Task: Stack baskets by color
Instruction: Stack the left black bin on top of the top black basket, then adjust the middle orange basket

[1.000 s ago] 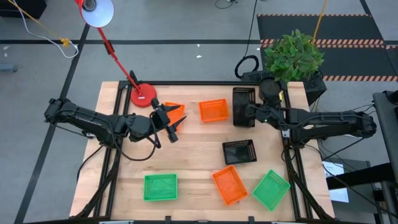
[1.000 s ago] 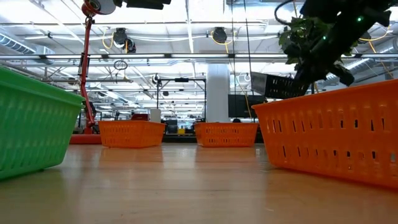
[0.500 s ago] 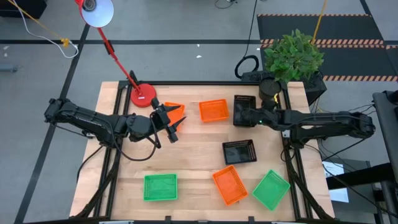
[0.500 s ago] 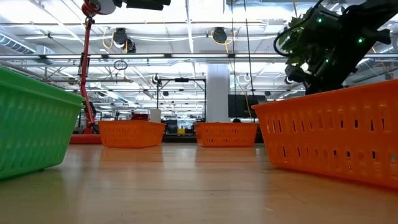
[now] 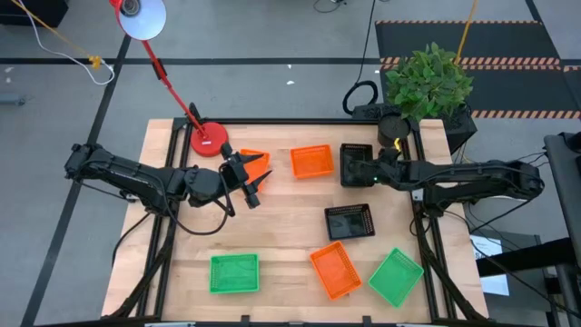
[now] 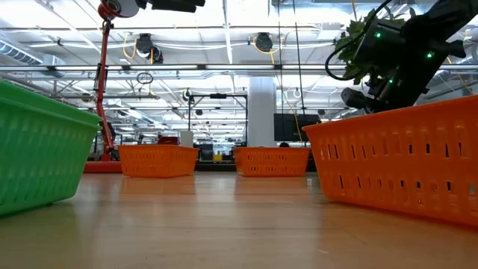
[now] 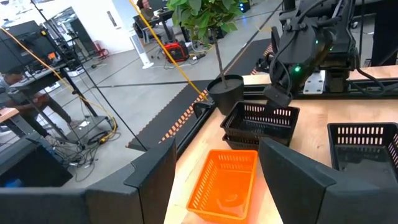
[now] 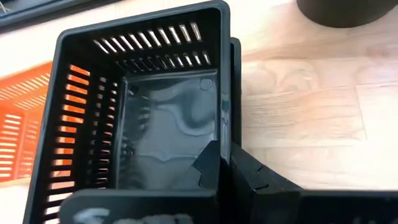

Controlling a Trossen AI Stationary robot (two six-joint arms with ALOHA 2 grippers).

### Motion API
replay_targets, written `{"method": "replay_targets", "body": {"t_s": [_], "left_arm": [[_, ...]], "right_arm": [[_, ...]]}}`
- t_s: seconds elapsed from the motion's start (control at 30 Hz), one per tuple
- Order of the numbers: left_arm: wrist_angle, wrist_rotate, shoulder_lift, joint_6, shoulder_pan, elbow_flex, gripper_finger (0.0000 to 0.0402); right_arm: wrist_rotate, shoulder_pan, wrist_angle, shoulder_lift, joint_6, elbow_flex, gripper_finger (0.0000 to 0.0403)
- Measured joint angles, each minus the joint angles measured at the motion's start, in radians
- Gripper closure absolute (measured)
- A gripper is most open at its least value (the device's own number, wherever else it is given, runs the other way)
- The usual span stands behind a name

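Two black baskets sit nested at the table's far right [image 5: 354, 162] [image 7: 258, 124]. My right gripper [image 5: 370, 171] [image 8: 227, 163] is shut on the upper one. A third black basket [image 5: 349, 221] rests flat near the middle right. One orange basket [image 5: 311, 161] [image 7: 227, 183] lies beside the black pair, and another [image 5: 257, 161] lies partly under my left gripper [image 5: 252, 186] [image 7: 217, 149], which hovers open and holds nothing. An orange basket [image 5: 334, 271] and two green baskets [image 5: 234, 272] [image 5: 396, 277] lie along the near edge. My right gripper pinches the upper black basket's wall on the table's right side [image 8: 225, 134], near that wall's near end, one finger inside the basket and one outside. The fingers come slanting down from the table's right. The basket sits upright inside the lower black basket [image 8: 236, 62].
A red lamp base [image 5: 210, 139] stands at the far left with its stem leaning out over the edge. A potted plant [image 5: 427, 82] stands past the far right corner. Bare wood lies in the table's middle [image 5: 290, 218].
My right gripper has gone down with the black basket, tipping farther downward. The basket, raised and tilted a second ago, now sits low in the other black basket at the far right. The fingers have stayed shut.
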Motion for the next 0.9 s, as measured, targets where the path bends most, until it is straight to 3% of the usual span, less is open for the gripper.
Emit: {"method": "replay_targets", "body": {"t_s": [0.57, 0.9], "left_arm": [[-0.008, 0.002, 0.000, -0.005, 0.000, 0.000, 0.0169], [-0.009, 0.002, 0.000, -0.008, 0.000, 0.000, 0.0170]], "right_arm": [[0.006, 0.000, 0.039, 0.011, -0.033, 0.000, 0.0312], [0.002, 0.000, 0.066, -0.101, -0.141, 0.000, 0.0303]]}}
